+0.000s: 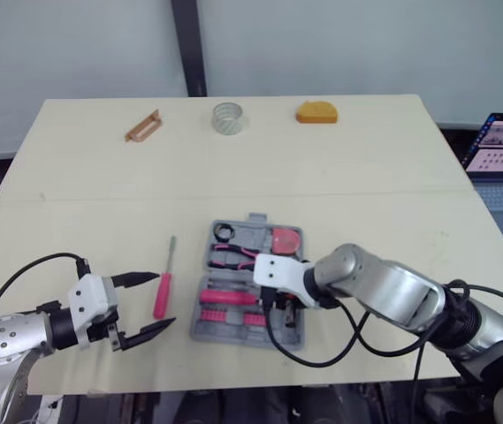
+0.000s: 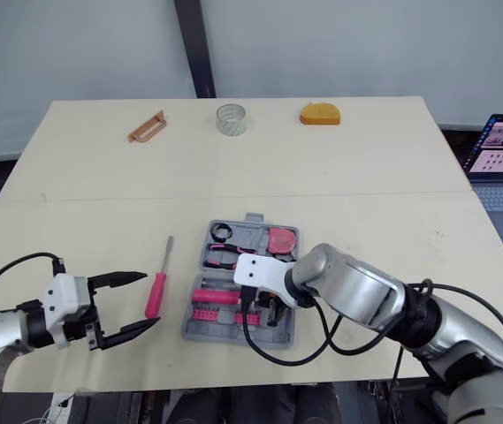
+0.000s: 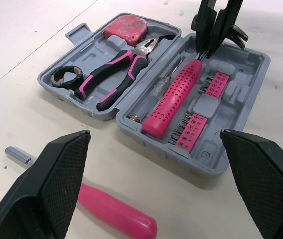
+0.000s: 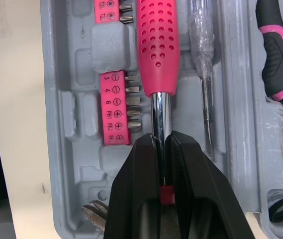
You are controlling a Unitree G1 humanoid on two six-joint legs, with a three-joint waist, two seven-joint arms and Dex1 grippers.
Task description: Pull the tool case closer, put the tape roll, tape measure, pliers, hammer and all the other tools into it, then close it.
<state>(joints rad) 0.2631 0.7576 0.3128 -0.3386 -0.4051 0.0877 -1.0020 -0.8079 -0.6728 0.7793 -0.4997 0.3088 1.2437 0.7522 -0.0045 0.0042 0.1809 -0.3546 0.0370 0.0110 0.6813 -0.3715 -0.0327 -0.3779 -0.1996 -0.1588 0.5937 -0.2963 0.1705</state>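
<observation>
Near the table's [image 1: 366,168] front edge, lower centre of the frame, the open tool case [image 1: 200,334] holds pliers [image 3: 116,74], tape measure [image 3: 126,26] and hammer [image 4: 158,45], whose steel shaft the right gripper [image 4: 162,142] pinches. Lower left, the left gripper [image 1: 164,300] hangs spread beside a loose screwdriver [image 3: 116,214]. Upper centre, a glass cup [image 1: 228,117] sits by the far edge, open tabletop between.

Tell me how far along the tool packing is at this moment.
Done: the tool case sits open near the robot, with the tape roll, pliers and tape measure in one half. In hand: the right gripper is shut on the shaft of the hammer, which lies in its slot. Left: the pink screwdriver lies on the table by the open left gripper, and the case is not yet closed.
</observation>
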